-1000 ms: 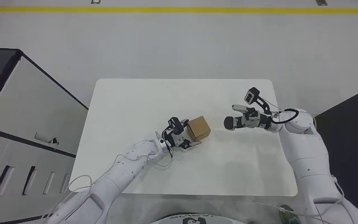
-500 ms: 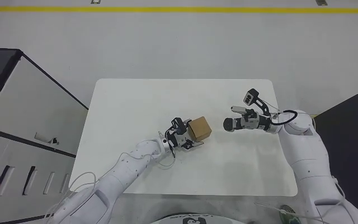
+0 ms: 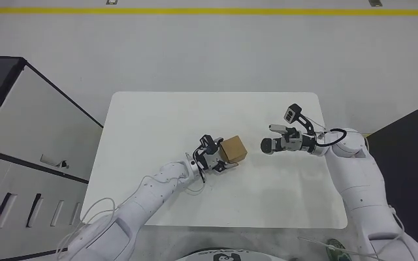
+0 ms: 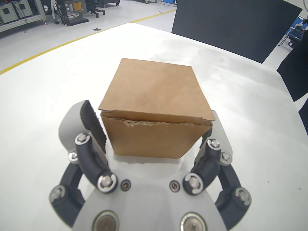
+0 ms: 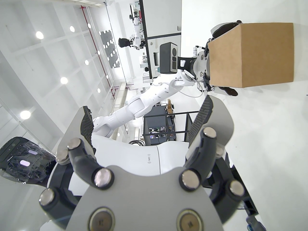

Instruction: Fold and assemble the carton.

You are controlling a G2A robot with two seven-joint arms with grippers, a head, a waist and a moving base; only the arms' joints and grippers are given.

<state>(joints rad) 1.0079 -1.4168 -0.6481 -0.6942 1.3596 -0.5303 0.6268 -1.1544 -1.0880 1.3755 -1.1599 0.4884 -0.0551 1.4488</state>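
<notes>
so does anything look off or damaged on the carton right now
Yes, slightly. On the carton, the seam under the top flap, on the side facing the left pincer, is ragged and frayed. The flap overhangs there instead of closing flush. Otherwise the carton sits square on the table.

Bright, even light floods the top view: the white table (image 3: 163, 117) glows flat across the middle of the frame, and the carton (image 3: 232, 149) sits evenly lit on its top face. In the right wrist view, round ceiling lamps (image 5: 64, 80) blaze white and flare against the pale ceiling. In the left wrist view, a thin grey shadow hugs the carton's base, and the table edge bows toward the frame's rim.
</notes>
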